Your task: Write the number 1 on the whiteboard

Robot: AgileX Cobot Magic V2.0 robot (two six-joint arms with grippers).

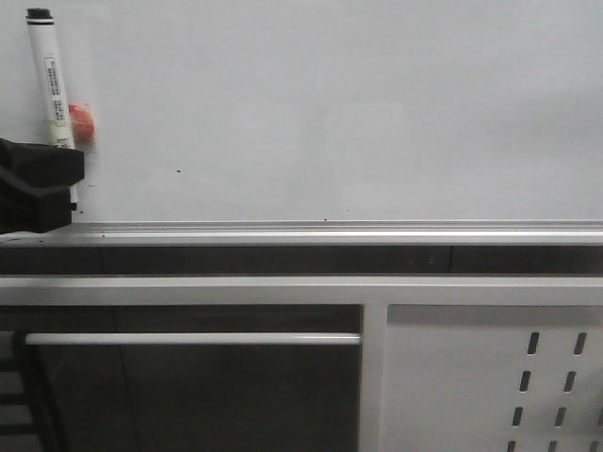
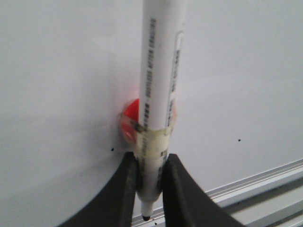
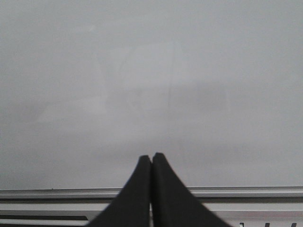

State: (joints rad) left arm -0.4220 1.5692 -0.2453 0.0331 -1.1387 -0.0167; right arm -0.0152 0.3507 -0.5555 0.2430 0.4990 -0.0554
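Print runs in lines down the white marker (image 2: 158, 80) and a barcode-like label (image 1: 53, 75) sits on its barrel at the far left of the whiteboard (image 1: 358, 104), but the lettering is too small and blurred to read.

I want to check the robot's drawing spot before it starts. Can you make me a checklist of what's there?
Surface: large off-white glossy whiteboard with a silver aluminium bottom rim; no number drawn on it yet.
Job's things: white marker pen with a black end cap, tip pointing down near the rim.
Clutter: a few tiny black specks on the board; a small round red object behind the marker.
Grippers: left gripper shut on the marker; right gripper shut, holding nothing.
Cables: nothing seen.
Surroundings: white perforated metal panel and a silver bar below the board.
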